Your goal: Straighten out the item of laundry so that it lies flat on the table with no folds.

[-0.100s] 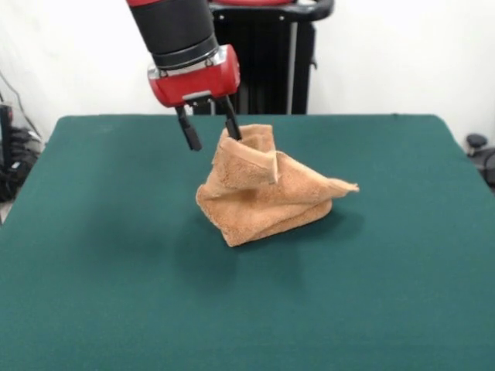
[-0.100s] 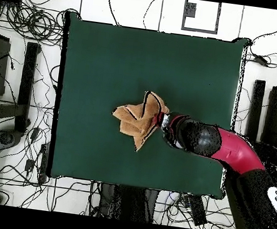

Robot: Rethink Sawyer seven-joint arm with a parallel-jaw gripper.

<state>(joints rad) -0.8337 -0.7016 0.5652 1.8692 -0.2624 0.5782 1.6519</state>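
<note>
Near the middle of the dark green felt table (image 1: 93, 294), the crumpled orange-tan terry towel (image 1: 263, 197) stands bunched; the red-black gripper (image 1: 209, 129), fingers spread, seemingly brushes its peak. Unfolding is unfinished; next, a corner needs pinching.

The red and black robot arm (image 1: 174, 31) is seen reaching down from above, its black ribbed forearm ending in a red wrist housing (image 1: 193, 81). Beneath the housing, the black two-fingered gripper (image 1: 210, 127) is pointed downward, tilted slightly, with its two slim fingers (image 1: 189, 130) held apart and a clear gap visible between them. From overhead, the arm (image 2: 237, 151) is shown stretched across the table from the lower right, the red section followed by the black forearm, with the gripper (image 2: 164, 122) at the centre of the surface.
</note>
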